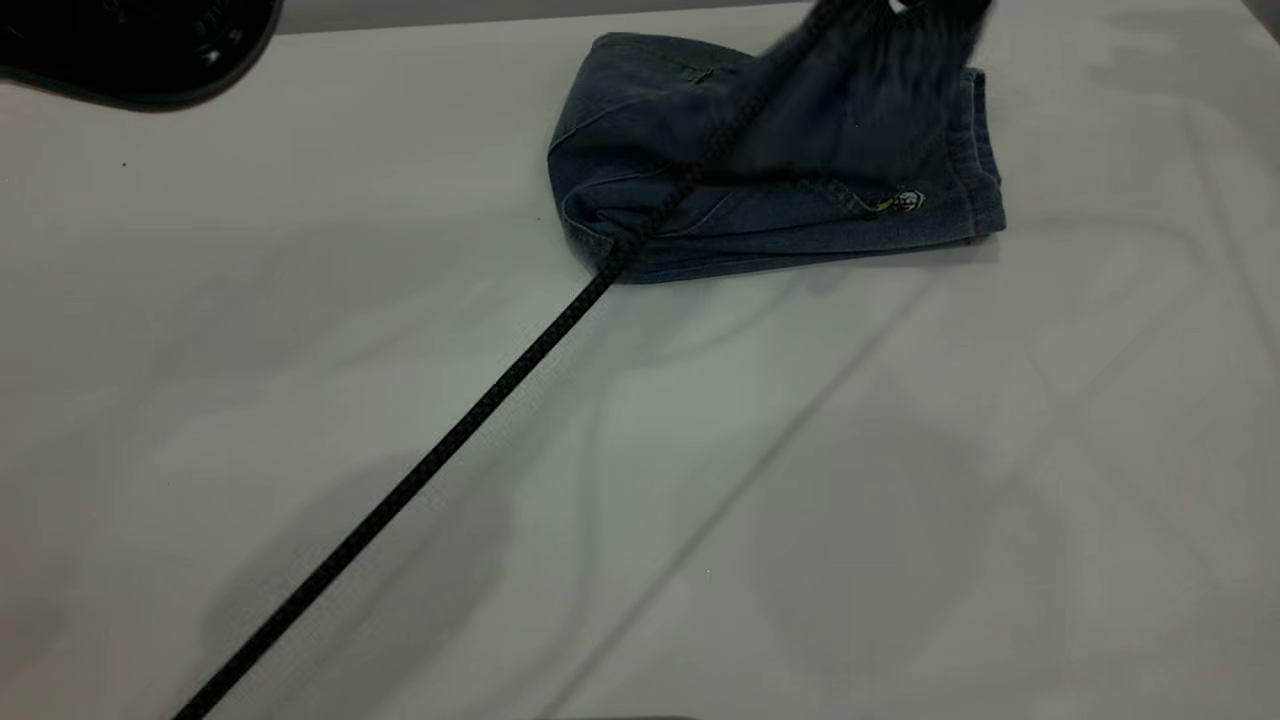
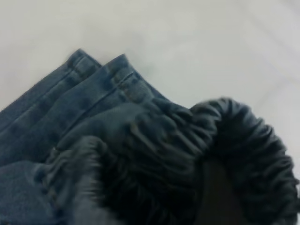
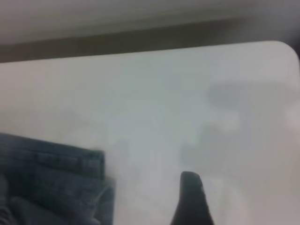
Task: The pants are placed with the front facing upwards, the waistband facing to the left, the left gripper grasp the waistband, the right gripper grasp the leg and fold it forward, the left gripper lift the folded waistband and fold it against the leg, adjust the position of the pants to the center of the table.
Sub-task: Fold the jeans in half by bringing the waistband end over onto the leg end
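Note:
The blue denim pants (image 1: pixel 760 215) lie folded at the far middle of the white table (image 1: pixel 640 480). Over their right part hangs a blurred dark mass (image 1: pixel 880 90), my left gripper with cloth raised off the table. In the left wrist view the ruched waistband (image 2: pixel 243 136) bulges close around my left gripper (image 2: pixel 220 197), which is shut on it. The stitched hems of the leg (image 2: pixel 101 77) lie flat beyond. My right gripper (image 3: pixel 190 190) shows only as a dark tip over bare table, apart from the pants' hem (image 3: pixel 70 161).
A black braided cable (image 1: pixel 440 455) runs diagonally from the near left across the pants. A black arm base (image 1: pixel 140 45) sits at the far left corner. A rounded table corner (image 3: pixel 286 49) shows in the right wrist view.

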Available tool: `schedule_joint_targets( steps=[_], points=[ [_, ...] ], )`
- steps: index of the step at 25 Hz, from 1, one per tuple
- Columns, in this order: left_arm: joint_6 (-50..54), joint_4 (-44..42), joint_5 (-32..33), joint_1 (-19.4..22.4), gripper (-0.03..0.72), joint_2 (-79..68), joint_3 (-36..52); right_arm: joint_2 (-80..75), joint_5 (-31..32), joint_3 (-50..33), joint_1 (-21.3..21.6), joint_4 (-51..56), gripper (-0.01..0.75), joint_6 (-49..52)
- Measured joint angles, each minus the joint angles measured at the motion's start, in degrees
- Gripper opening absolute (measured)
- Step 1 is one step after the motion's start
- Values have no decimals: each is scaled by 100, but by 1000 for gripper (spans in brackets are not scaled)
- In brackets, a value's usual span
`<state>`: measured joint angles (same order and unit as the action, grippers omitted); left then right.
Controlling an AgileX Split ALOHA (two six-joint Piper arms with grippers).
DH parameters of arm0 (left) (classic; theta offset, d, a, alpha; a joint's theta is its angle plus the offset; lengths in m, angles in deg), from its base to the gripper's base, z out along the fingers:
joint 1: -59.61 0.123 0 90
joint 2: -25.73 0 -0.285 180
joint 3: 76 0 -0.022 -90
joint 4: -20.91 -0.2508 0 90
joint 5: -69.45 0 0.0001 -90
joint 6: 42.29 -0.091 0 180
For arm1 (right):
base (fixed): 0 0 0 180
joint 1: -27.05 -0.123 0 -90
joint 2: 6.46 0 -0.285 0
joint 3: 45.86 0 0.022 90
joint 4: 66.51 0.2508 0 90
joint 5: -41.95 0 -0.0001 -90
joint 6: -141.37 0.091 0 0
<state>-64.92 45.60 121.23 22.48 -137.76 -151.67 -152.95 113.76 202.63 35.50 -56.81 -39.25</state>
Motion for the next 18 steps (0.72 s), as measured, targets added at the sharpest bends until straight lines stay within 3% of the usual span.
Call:
schedule_joint_targets(
  steps=[3, 5, 12, 18],
  points=[
    [0, -50, 280, 0, 487, 136, 0, 0, 2, 0, 0, 31, 438, -5],
    [29, -402, 567, 0, 509, 262, -8, 0, 2, 0, 0, 44, 438, -16],
    [795, -2372, 1527, 49, 518, 501, -14, 129, 8, 0, -39, 223, 438, -188],
    [998, -2796, 1528, 67, 519, 196, -14, 753, 41, 0, -115, 526, 438, -207]
  ],
)
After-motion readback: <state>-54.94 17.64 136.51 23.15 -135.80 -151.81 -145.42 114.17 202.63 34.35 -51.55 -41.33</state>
